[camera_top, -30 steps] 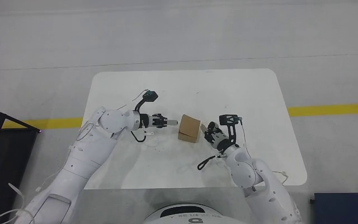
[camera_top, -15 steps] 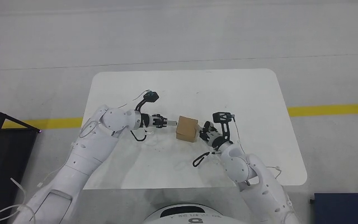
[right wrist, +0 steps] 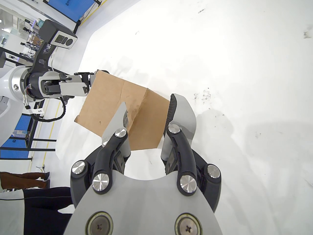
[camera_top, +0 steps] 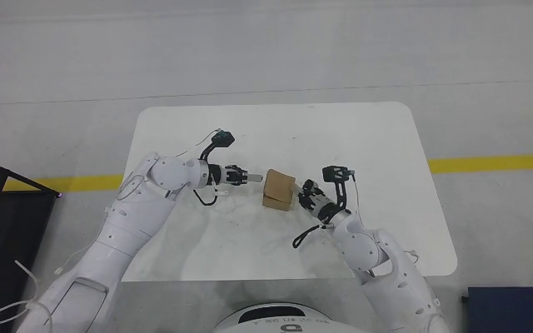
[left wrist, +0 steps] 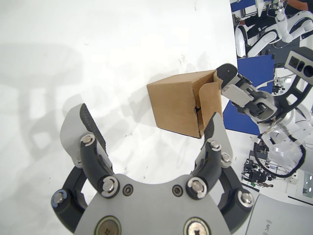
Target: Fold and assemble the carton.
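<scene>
A small brown carton (camera_top: 280,191) stands near the middle of the white table (camera_top: 358,133), with one end open and a flap (left wrist: 210,94) bent inward. My right gripper (right wrist: 146,106) is at that open end, one finger inside and one pad (right wrist: 171,108) outside, part open across a carton wall (right wrist: 151,118). From the top it sits just right of the carton, right gripper (camera_top: 305,193). My left gripper (left wrist: 149,111) is open at the opposite end, one fingertip (left wrist: 215,123) by the carton's lower corner. The top view places the left gripper (camera_top: 254,176) just left of the carton.
A yellow floor line (camera_top: 483,163) passes behind the table's sides. A dark frame (camera_top: 17,216) stands beyond the table's left edge. Bare tabletop lies all round the carton, widest at the back and right.
The carton has shifted slightly to the left together with my right gripper. My left gripper has stayed close against the carton's other end, edging a little back.
</scene>
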